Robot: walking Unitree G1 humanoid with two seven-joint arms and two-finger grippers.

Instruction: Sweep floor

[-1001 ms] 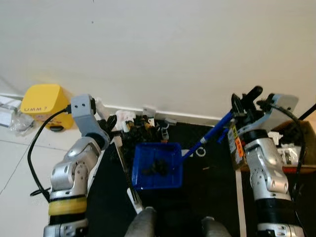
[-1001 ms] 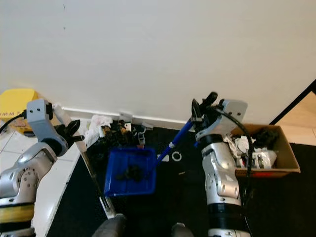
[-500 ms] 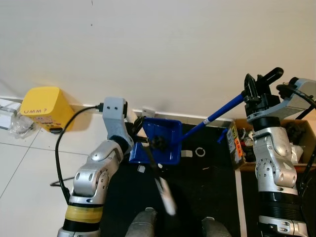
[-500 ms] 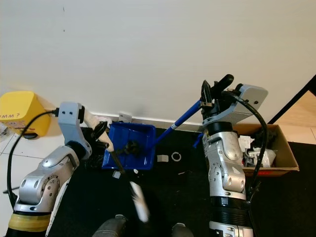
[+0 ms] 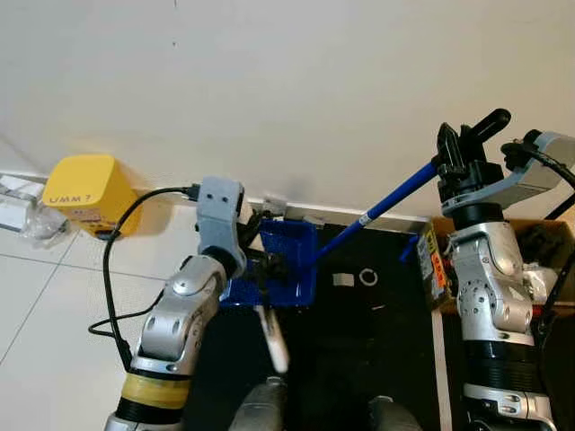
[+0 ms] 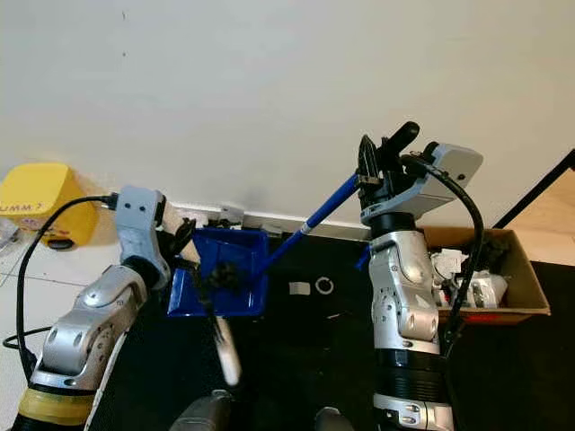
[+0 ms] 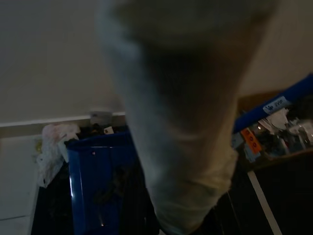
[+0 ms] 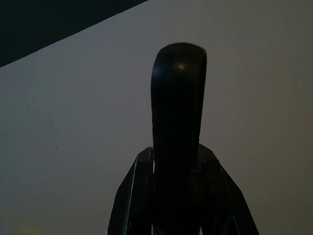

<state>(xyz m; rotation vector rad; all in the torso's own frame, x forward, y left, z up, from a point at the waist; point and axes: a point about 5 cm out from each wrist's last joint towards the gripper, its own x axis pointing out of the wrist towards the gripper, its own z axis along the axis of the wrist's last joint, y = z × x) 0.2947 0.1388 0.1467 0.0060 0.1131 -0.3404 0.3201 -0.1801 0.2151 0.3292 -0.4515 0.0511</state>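
Note:
A blue dustpan (image 5: 280,260) is tipped up near the white wall, dark rubbish (image 7: 112,183) lying inside it. Its long blue handle (image 5: 386,205) slants up to my right gripper (image 5: 456,160), which is shut on the handle's top end at chest height. My left gripper (image 5: 262,267) reaches in front of the pan and is shut on a brush with a white handle (image 5: 272,334) and a white head that points back toward my feet. In the left wrist view the white handle (image 7: 181,122) is a blurred shape before the pan (image 7: 90,166).
A yellow box (image 5: 85,193) and a clear bag (image 5: 27,220) sit left by the wall. A cardboard box (image 6: 503,296) of clutter stands right. A white ring (image 5: 368,277) and a white scrap (image 5: 342,280) lie on the black mat (image 5: 377,359). White litter (image 7: 53,147) lies beside the pan.
Over the last second the dustpan rose off the mat and tipped up near the wall. My right gripper went up with the handle, and my left arm swung in with the brush.

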